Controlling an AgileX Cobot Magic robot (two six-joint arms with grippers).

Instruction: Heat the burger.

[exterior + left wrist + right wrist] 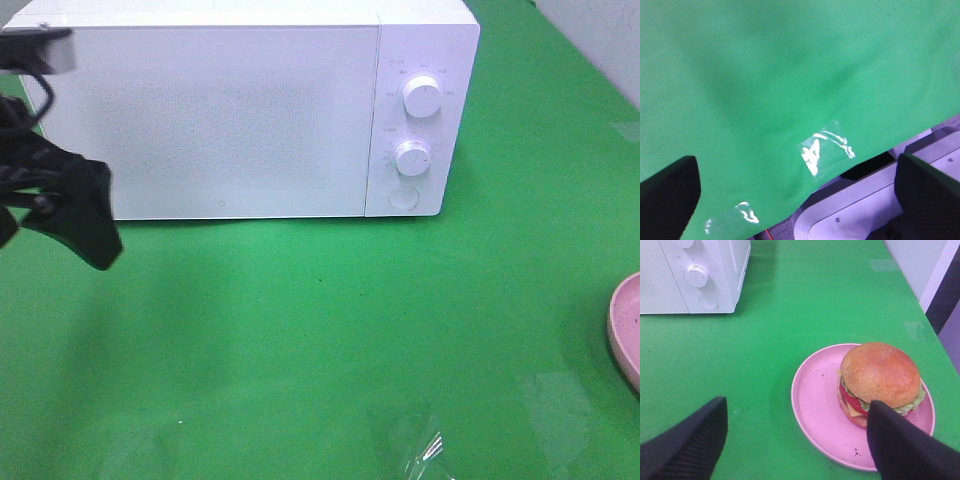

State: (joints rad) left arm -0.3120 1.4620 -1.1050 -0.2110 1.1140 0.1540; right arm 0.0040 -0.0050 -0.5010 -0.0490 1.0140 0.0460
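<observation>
Both grippers, right (pixel 795 440) & left (pixel 790 195), released; burger (pixel 880 382) on pink plate (pixel 815 405); microwave (pixel 230 110) labels illegible.

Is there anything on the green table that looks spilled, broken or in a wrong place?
Nothing stands out. The golden-bun burger sits upright on the round pink plate, toward one side of it. The white microwave oven has its door closed. Only clear tape patches shine on the green cloth.

The microwave (pixel 240 105) stands at the back of the worktop (pixel 300 340). The burger (pixel 880 382) sits on the plate (pixel 815 410), well right and in front.
</observation>
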